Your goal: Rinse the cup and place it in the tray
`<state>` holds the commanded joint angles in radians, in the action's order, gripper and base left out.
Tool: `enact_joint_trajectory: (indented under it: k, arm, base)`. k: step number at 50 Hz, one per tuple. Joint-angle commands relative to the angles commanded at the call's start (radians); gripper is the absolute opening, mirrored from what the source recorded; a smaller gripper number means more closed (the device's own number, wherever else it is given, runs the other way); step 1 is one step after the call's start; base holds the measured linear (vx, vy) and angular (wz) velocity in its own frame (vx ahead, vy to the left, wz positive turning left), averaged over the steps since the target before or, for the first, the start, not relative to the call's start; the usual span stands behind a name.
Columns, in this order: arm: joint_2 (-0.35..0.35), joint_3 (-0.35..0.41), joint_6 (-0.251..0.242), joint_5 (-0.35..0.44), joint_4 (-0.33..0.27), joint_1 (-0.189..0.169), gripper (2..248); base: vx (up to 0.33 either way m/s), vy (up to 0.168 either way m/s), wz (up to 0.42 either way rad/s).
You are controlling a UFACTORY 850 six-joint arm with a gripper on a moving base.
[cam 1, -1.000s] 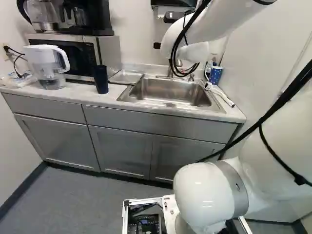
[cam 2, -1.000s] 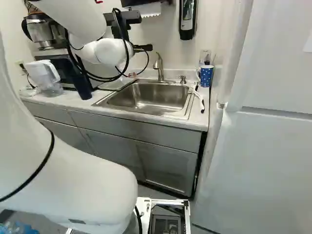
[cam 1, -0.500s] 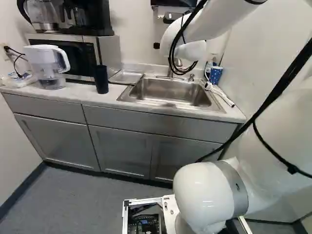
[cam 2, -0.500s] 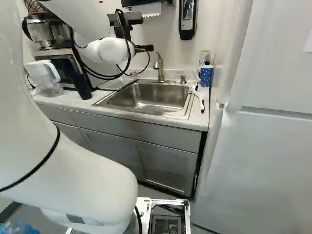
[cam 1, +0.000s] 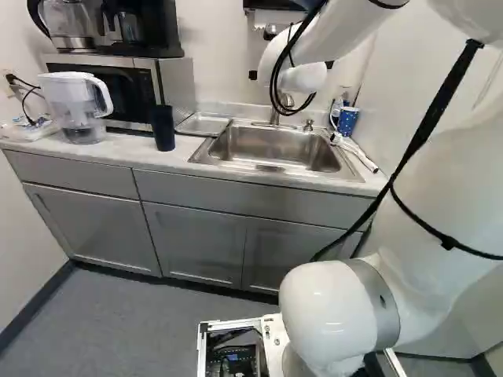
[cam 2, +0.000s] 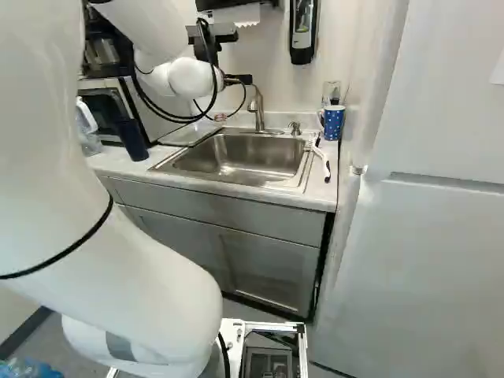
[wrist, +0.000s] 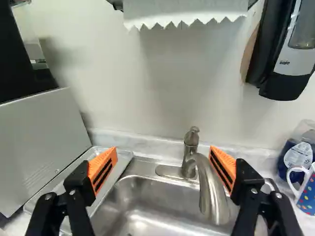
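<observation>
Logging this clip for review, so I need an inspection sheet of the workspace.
Surface: pale counter; sink with nothing seen in it
Job's things: dark cup upright; shallow tray between microwave and sink, nothing seen inside
Clutter: pitcher, spotted mug, brush
Gripper: open, empty, facing faucet
Cables: black, running along the arm; others by the wall behind the pitcher
Surroundings: wall dispenser, paper towel, coffee maker
</observation>
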<state>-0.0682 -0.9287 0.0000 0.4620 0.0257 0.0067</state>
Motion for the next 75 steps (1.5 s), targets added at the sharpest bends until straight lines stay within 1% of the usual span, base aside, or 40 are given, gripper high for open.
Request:
enact_joint_trajectory:
  k: [33,75]
  arm:
    - [0.127,-0.127,0.0,-0.095,0.0,-0.008,247]
    - [0.287,-0.298,0.0,-0.186,0.0,-0.008,247]
  base:
    - [0.0,0.0,0.0]
    - [0.0,0.0,0.0]
